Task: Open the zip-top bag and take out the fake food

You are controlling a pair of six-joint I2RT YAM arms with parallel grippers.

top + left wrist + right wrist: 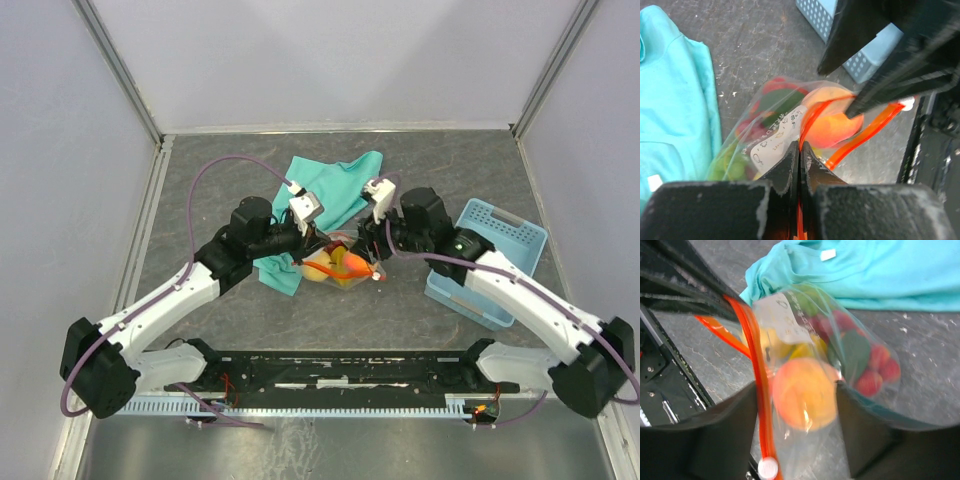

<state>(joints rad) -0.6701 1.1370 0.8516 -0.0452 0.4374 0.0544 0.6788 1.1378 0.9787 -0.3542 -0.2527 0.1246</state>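
bag (785, 322) of toy fruit (343, 266) in the middle of the grey table (260, 310), right in front of the teal cloth (335, 185) and touching its edge. the bag is clear and has an orange strip (760, 390) along its mouth, with a little white slider (767, 468) at one end. both arms reach in to it, one from each side. the left claw (799, 150) is pinched tight on the orange strip, its two tips pressed together with the strip between them. the right claw (367, 248) stands wide, one finger on each side of the bag's top, and the big peach (805, 397) sits between them. from the left wrist camera one right finger (875, 92) seems to touch the strip with its tip, but it is hard to be sure. the two sides of the strip stand apart, so the mouth gapes a bit. all the fruit is inside the bag: the peach near the mouth, a yellow fruit (772, 347) beside it, red berries (875, 372) and a green leaf (855, 352) deeper in, toward the cloth. a blue basket (528, 240) sits off to the right, well apart from the bag.
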